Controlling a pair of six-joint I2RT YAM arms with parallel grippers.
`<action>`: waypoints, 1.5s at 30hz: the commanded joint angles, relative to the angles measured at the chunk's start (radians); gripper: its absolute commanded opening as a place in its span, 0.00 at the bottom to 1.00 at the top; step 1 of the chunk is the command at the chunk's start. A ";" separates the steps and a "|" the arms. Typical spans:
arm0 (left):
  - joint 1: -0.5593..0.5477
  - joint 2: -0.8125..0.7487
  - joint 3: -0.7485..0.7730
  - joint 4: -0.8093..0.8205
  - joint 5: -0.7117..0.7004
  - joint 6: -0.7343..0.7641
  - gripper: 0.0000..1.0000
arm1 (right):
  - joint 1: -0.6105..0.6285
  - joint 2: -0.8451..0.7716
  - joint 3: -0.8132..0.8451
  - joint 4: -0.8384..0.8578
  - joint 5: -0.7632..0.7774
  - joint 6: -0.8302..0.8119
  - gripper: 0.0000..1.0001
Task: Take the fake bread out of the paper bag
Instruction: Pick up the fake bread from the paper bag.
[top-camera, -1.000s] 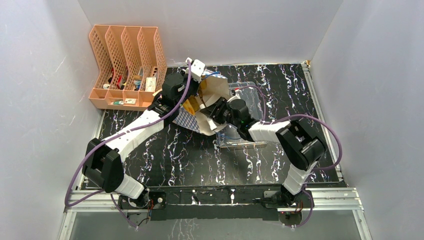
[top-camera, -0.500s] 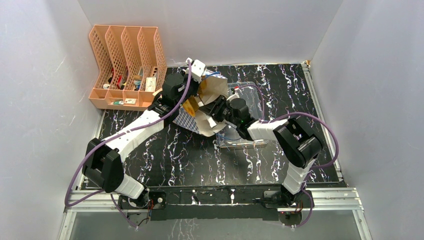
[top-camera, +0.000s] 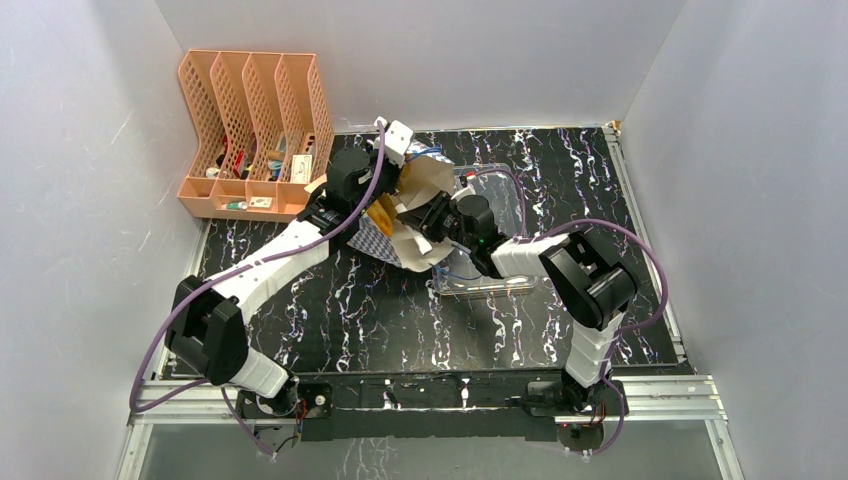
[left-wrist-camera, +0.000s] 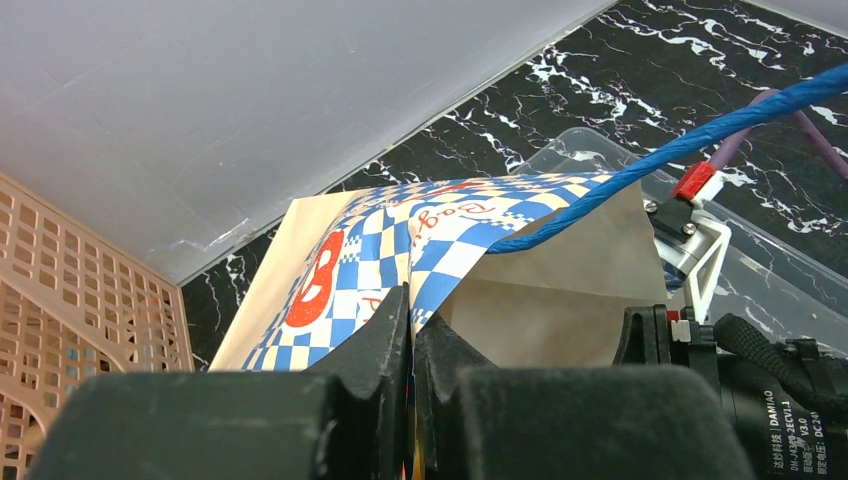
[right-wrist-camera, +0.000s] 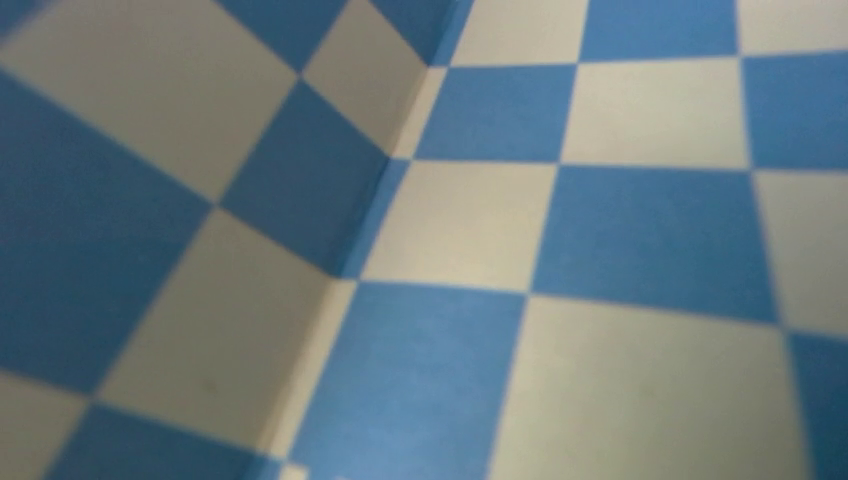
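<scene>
Left end effector (left-wrist-camera: 412, 340) pinches the paper bag (left-wrist-camera: 540, 300) by its rim. Right end effector (top-camera: 432, 214) sits deep inside, jaw state unreadable. Fake bread can't be made out, its exact place unclear; it could grab paper instead and tear the bag.

Above the aluminium rail (top-camera: 430, 392), the left arm (top-camera: 275, 262) and the right arm (top-camera: 525, 258) look alike: white link shells between bulky black joint housings, with a purple cable (top-camera: 165, 320) looping alongside each. At the end far from the rail, the left gripper (left-wrist-camera: 413, 315) has 2 matte black fingers. The right arm's black wrist motor (left-wrist-camera: 790, 400) carries small white "DAMIAO" lettering beside a white bracket (left-wrist-camera: 700, 255) with silver screw heads.
</scene>
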 joint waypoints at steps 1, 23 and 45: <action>-0.016 -0.017 0.015 0.025 0.025 -0.017 0.00 | -0.003 -0.041 0.028 0.129 -0.010 -0.009 0.01; -0.017 0.038 0.022 0.109 -0.108 -0.013 0.00 | -0.001 -0.367 -0.177 -0.049 -0.003 -0.075 0.00; -0.016 0.101 0.081 0.129 -0.233 0.044 0.00 | 0.005 -1.210 -0.311 -0.860 0.147 -0.295 0.00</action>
